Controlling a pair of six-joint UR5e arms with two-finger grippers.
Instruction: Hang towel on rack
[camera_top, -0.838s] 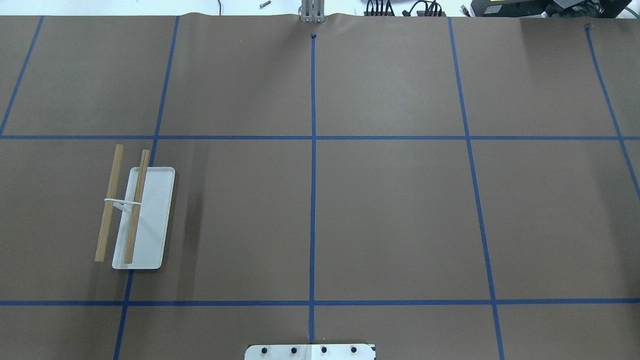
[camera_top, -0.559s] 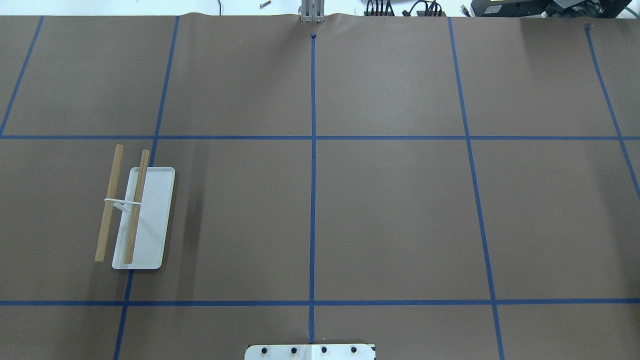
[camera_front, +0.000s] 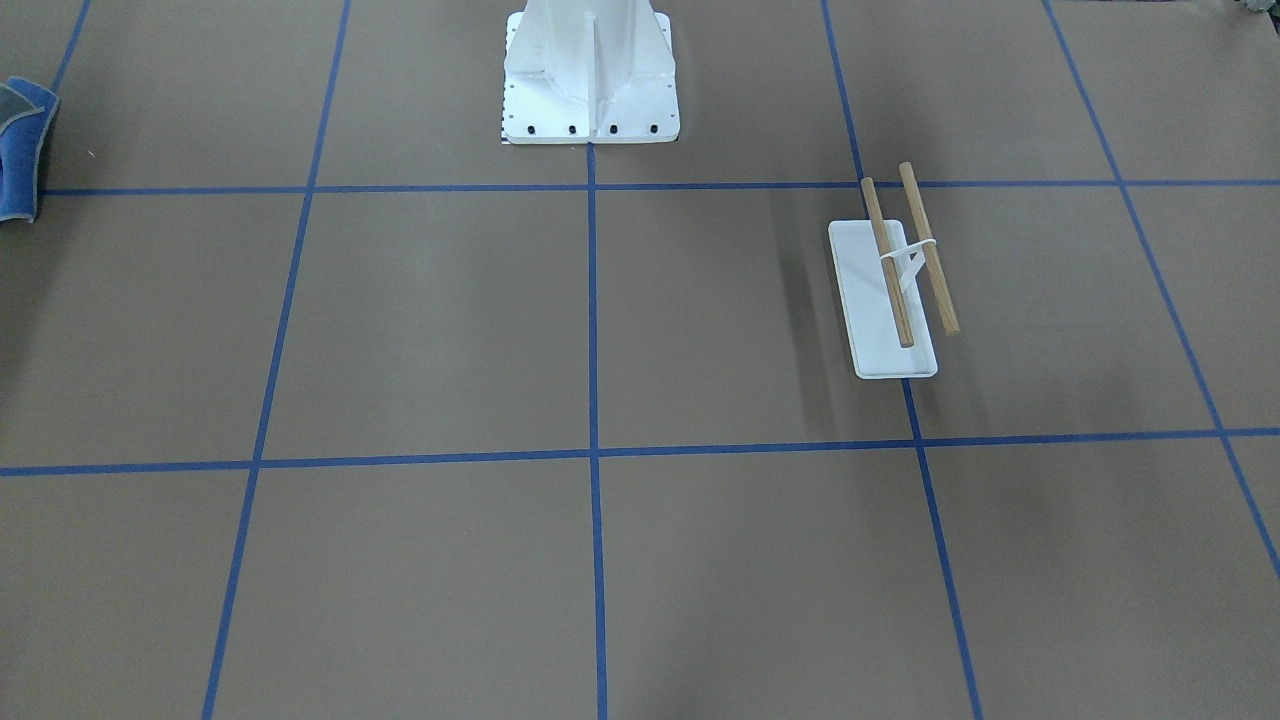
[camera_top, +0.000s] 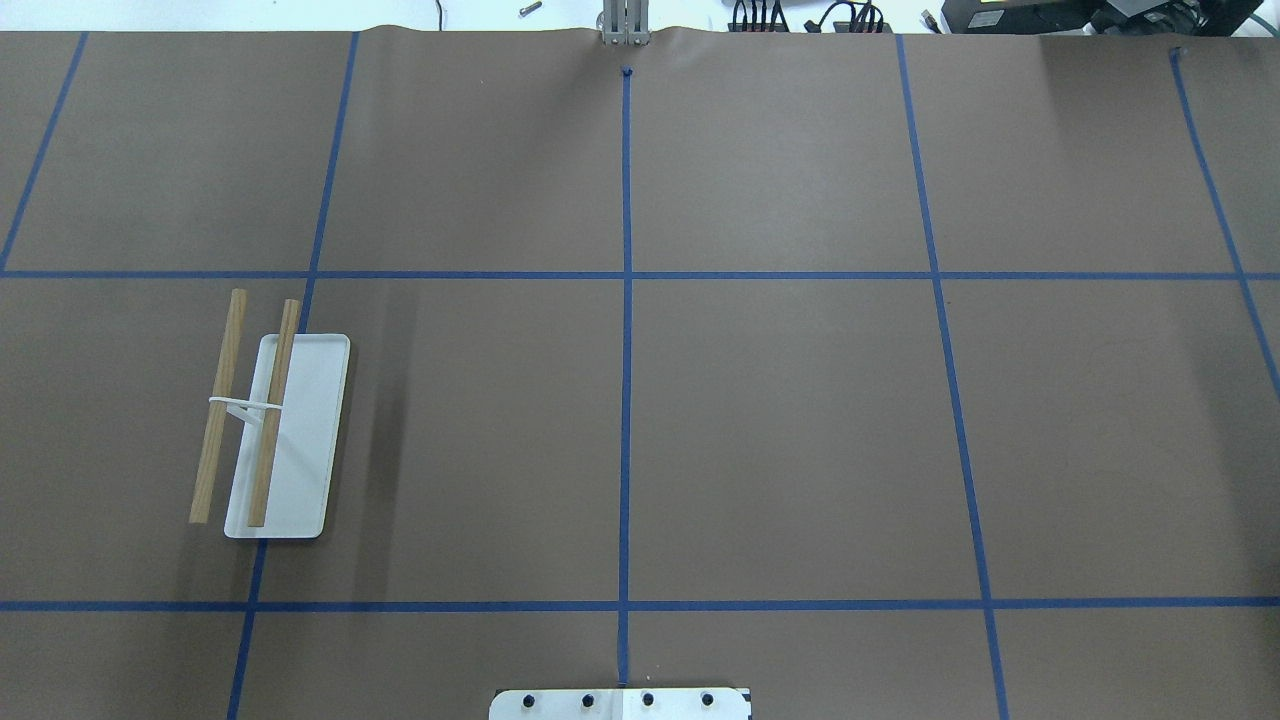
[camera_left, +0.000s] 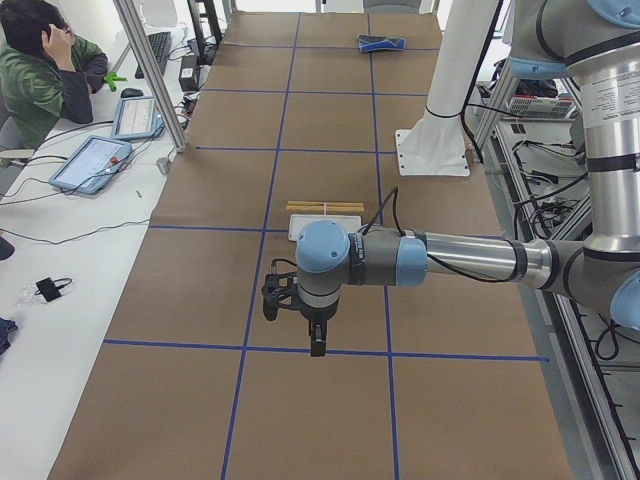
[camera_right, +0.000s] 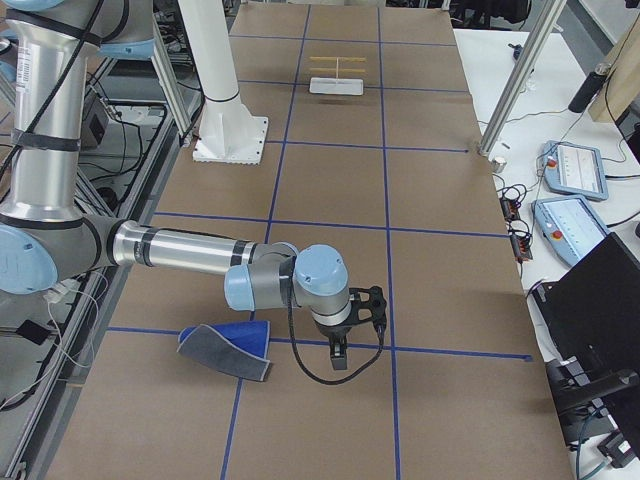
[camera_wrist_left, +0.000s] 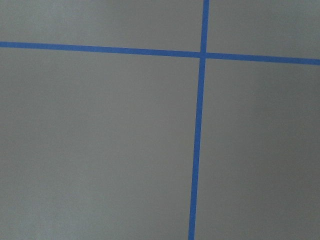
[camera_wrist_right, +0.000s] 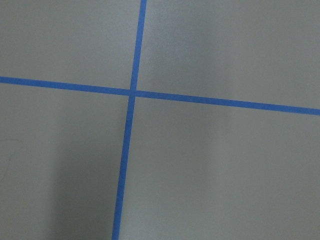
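Note:
The towel (camera_right: 225, 350) lies crumpled on the brown table, blue side up with a grey edge, right beside my right arm's wrist. It also shows at the front-facing view's left edge (camera_front: 20, 150) and far off in the exterior left view (camera_left: 382, 43). The rack (camera_top: 245, 405) has two wooden bars on a white stand over a white base (camera_top: 300, 480), on my left side (camera_front: 905, 255). My right gripper (camera_right: 338, 360) points down just right of the towel. My left gripper (camera_left: 316, 345) points down in front of the rack (camera_left: 325, 208). I cannot tell whether either is open or shut.
The white robot pedestal (camera_front: 590, 70) stands at the table's near middle edge. Blue tape lines grid the brown table cover (camera_top: 800, 420). A seated operator (camera_left: 40, 70), tablets (camera_right: 575, 170) and metal posts (camera_left: 150, 70) stand along the far long side.

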